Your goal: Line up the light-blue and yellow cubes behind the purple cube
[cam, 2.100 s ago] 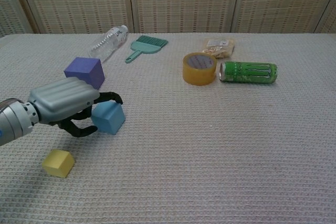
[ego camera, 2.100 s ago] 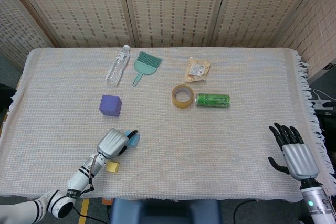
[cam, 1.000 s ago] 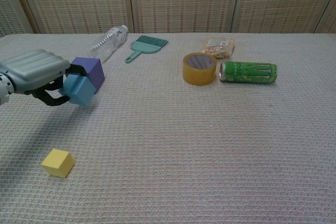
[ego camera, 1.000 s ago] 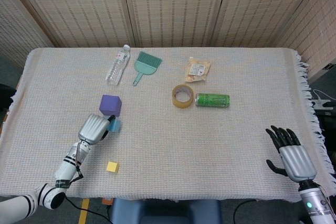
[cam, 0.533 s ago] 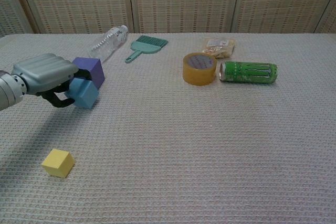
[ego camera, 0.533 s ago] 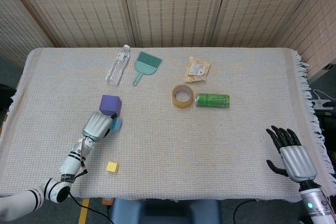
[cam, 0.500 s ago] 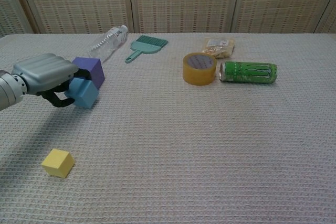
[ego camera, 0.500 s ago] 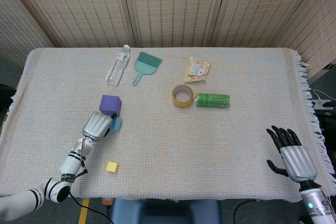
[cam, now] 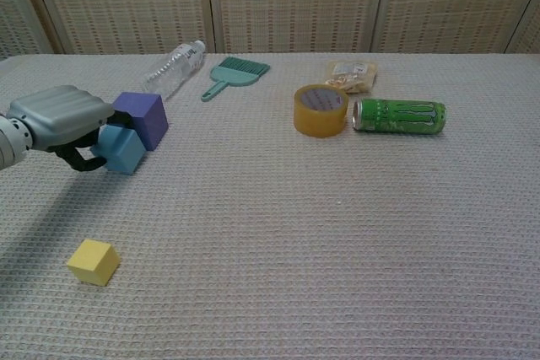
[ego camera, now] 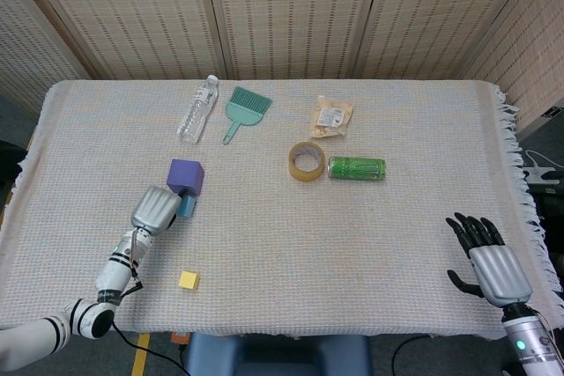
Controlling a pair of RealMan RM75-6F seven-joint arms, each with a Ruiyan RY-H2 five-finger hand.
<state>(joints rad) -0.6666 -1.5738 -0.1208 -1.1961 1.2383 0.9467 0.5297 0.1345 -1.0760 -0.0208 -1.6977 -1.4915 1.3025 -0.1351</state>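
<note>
At the table's left side, we grasp the light-blue cube in our left hand, touching the purple cube at its 7 o'clock; the yellow cube lies near the front edge; our right hand rests released.

The counter carried a purple cube, yellow cube, water bottle, teal brush, snack packet, tape roll and a green can lying on its side.

No text reads clearly; the green can bears a claw-like logo, its lettering illegible.
</note>
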